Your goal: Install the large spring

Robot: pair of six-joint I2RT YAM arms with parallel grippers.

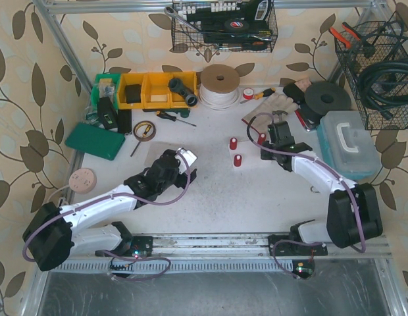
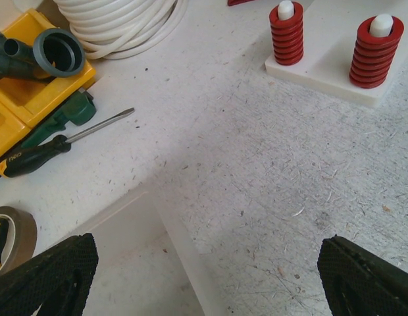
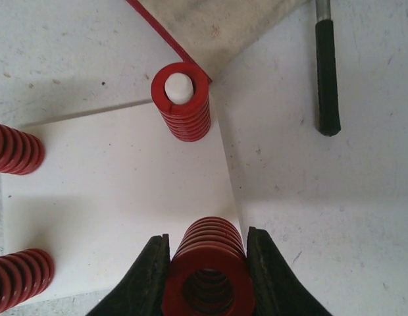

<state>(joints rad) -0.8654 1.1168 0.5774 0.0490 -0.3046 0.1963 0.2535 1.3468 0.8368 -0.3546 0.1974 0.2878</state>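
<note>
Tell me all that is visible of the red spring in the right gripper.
The red coil spring looks like painted metal, with thick close turns and a hollow dark centre; no peg shows inside. Its open end faces the wrist camera. The black fingers of the right gripper press its two sides. It hangs over the edge of the white plate; contact there cannot be seen.

**What the bench carries**

We see a scuffed white table [image 1: 210,197]. We take the coil of white tubing [image 1: 219,85] as our mark. Yellow bins [image 1: 151,90] sit just left of it. A screwdriver [image 1: 170,116] and a tape roll [image 1: 144,130] lie nearer the arms and to the left. The white base plate [image 2: 322,82] lies nearer and to the right, and a black disc [image 1: 327,99] lies well to the right.
</note>
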